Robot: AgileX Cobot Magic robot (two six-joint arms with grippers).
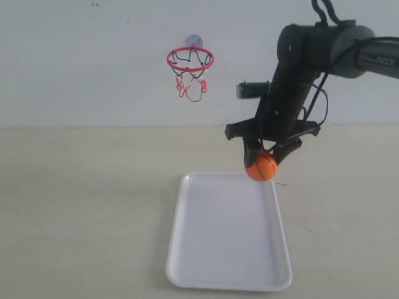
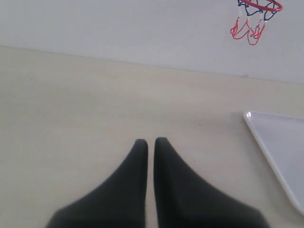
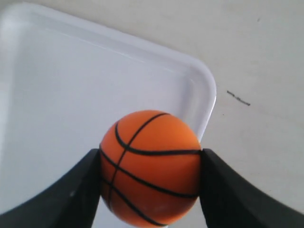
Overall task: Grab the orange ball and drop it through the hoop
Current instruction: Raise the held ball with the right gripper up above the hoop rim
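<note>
Hanging clear of the surface, the small orange mini basketball with thin black seam lines [image 1: 261, 167] sits pinched between the two black fingers of the right gripper [image 1: 262, 157]. Right wrist view confirms: one finger pressed on each side of the orange ball [image 3: 150, 167], contact at both flanks, seams visible across the front.

Position: ball is above the far right corner of the white rectangular plastic tray [image 1: 228, 280], not touching it. Same corner shows rounded behind the ball in the right wrist view, tray [image 3: 71, 85] otherwise bare in that pic.

Right arm: black, comes in from upper right of the exterior view, wrist pointed down, cables along its side.

Hoop: small toy basketball hoop w/ red ring and black, white and red string net [image 1: 190, 70], fixed by a suction cup to the pale wall, up and to the left of the ball, well apart from it. Net hangs slack below the ring.

Left gripper [image 2: 150, 142]: seen in left wrist view only, black fingers pressed almost together w/ a thin slit between, nothing held, well above the beige tabletop [image 2: 95, 104]. Tray edge [image 2: 266, 142] and hoop [image 2: 256, 16] also appear in that view, both well apart from the fingers.

Small dark mark on the tabletop just beside the tray's right corner [image 3: 238, 98].
</note>
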